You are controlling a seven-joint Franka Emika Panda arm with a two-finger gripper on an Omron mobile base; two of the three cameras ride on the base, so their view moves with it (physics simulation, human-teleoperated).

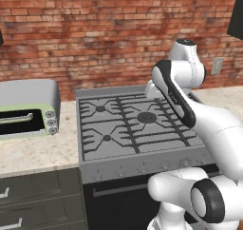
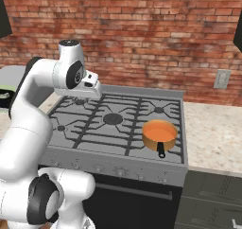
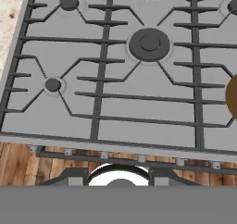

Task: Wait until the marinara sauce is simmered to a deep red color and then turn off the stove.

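The wide grey steel stove point(image 2: 118, 124) carries orange-red marinara sauce point(image 2: 159, 130) in a small copper saucepan point(image 2: 159, 134) near its front right corner. Its small front knobs point(image 2: 120, 172) look rigid; pinch and twist one. Fingers point(image 3: 119, 179) closed, empty.

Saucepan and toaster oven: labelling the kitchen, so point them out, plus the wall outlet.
saucepan point(image 2: 159, 134), right base view, sauce surface.
toaster oven point(image 1: 28, 111), left base view, front face.
wall outlet point(image 2: 221, 78), right base view, plate centre.

Grey steel stove point(image 2: 75, 150) with dark grates (black oven door below); copper-orange saucepan point(image 2: 160, 134) holding orange-red sauce point(image 2: 159, 131); red brick wall point(image 2: 142, 39); speckled beige counter point(image 2: 212, 133); grey-and-green toaster oven point(image 1: 28, 108); wood-grain floor point(image 3: 18, 163).
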